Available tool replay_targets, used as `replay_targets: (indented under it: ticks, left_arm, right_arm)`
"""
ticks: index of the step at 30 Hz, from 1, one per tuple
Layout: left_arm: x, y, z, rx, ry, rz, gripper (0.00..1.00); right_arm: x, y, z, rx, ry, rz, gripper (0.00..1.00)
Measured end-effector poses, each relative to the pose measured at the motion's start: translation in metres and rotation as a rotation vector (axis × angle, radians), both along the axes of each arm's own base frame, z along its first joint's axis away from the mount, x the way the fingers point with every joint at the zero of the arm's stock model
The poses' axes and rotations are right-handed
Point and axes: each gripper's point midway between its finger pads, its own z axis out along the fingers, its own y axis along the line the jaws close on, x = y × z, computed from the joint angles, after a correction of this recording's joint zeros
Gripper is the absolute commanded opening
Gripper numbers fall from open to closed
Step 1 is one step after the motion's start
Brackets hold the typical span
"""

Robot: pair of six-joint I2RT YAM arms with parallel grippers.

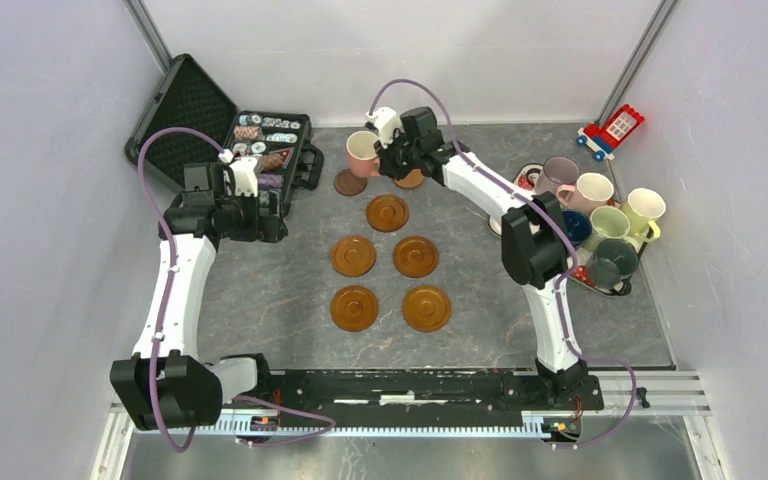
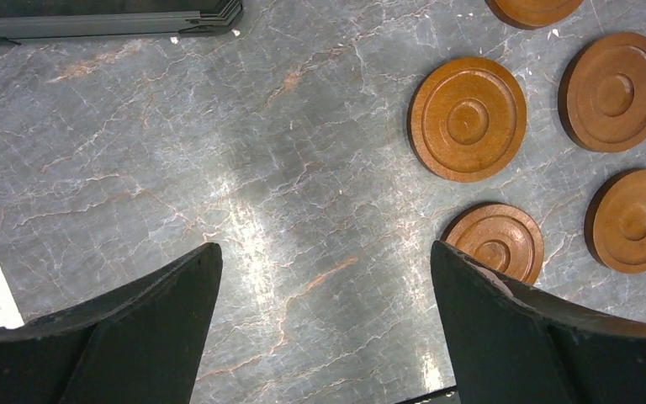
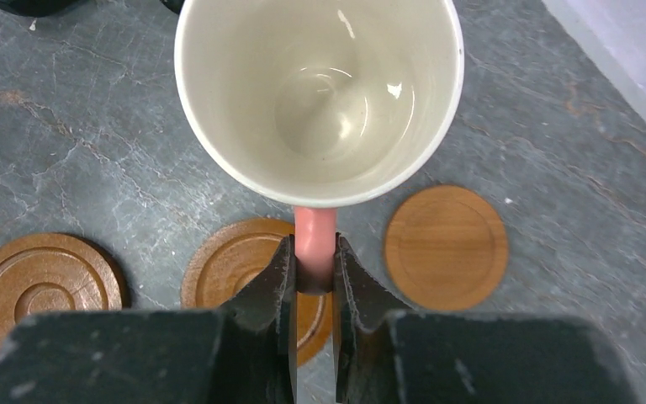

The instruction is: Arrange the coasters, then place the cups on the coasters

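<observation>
Right gripper (image 3: 313, 271) is pinching the pink cup (image 3: 320, 93) by its handle (image 3: 314, 240), jaws pressed onto the pink loop from both sides. I'm holding it this way so the cup is hanging upright, mouth open to the wrist camera, with its body clear of the fingers.

Directly below the gripper I'm seeing one ringed coaster (image 3: 231, 261) under the handle, another (image 3: 42, 286) off to the left, and the lighter coaster (image 3: 446, 247) to the right. The cup's body is sitting beyond them over bare worktop (image 3: 84, 126), so I'm judging it isn't on a coaster yet. How high its base is riding, I cannot tell.

From the top camera the cup is hovering at the far end of the layout, just behind the dark coaster (image 1: 348, 183), which I'm reading as its landing spot. Five more coasters (image 1: 387, 212) are lying nearer the arms, one and then two pairs, spaced apart so each cup is getting its own footprint.

Left gripper (image 2: 324, 252) is hanging spread wide with nothing between its fingers, over bare worktop left of the coasters; I reckon that is leaving the right arm room. The six other cups (image 1: 600, 215) are waiting bunched on the tray (image 1: 526, 180) at the right, beside the right arm.
</observation>
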Motion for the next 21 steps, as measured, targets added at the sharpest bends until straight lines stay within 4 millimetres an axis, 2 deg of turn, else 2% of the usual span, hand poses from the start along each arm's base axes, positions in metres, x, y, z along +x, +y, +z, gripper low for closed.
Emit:
replay_targets:
  ticks: [2,10,16,21]
  left_arm:
    - [0.001,0.002,0.000,-0.002,0.001,0.008,1.00]
    - [0.002,0.005,0.001,-0.007,0.001,0.025,1.00]
    - [0.002,0.006,0.001,-0.006,-0.001,0.027,1.00]
    - [0.001,0.006,0.004,-0.005,-0.010,0.028,1.00]
  right_arm:
    - [-0.002,0.012,-0.010,-0.001,0.001,0.017,0.00]
    - [-0.003,0.039,-0.035,0.001,0.004,0.041,0.00]
    - [0.000,0.048,-0.048,-0.006,0.000,0.044,0.00]
    - [0.002,0.051,-0.051,-0.011,-0.007,0.038,0.00]
